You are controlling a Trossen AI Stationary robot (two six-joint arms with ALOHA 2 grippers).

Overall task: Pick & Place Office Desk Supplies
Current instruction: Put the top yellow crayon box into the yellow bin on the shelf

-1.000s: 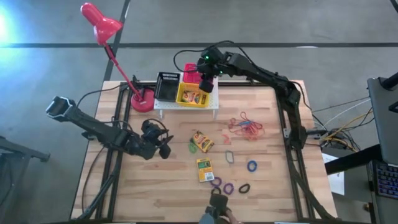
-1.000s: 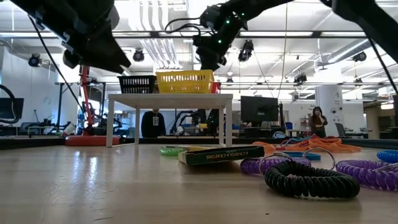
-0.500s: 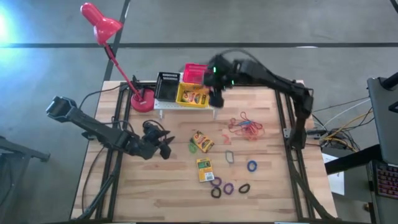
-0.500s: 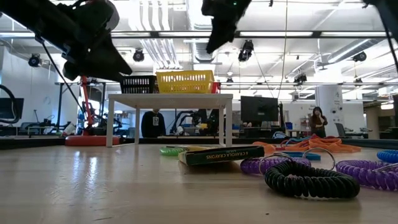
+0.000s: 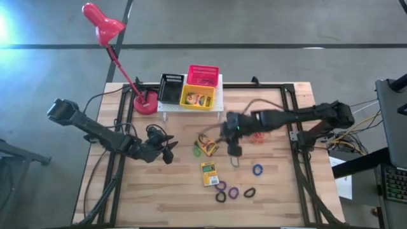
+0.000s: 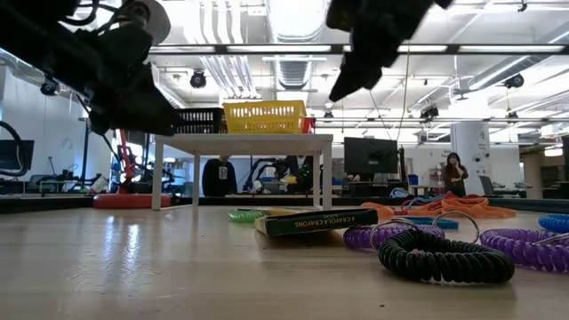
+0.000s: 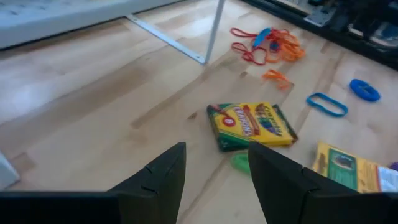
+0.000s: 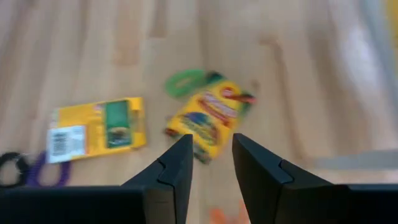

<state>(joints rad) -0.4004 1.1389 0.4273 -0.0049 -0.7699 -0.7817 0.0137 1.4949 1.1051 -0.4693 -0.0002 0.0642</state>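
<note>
Swinging away from the baskets (image 5: 194, 89) at the far edge, the right fingers (image 8: 208, 165), released, now hover over the mid-tabletop crayon box (image 8: 208, 121); its tilt risks a slipping grip.

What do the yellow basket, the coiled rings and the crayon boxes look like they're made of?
Yellow basket: rigid mesh with a grid of open holes, probably plastic or coated wire; cannot tell which.
Black ring and purple ring: spiral coil, glossy, likely flexible plastic.
Crayon box and second crayon box: printed cardboard, flat faces, creased edges, slight sheen.
</note>
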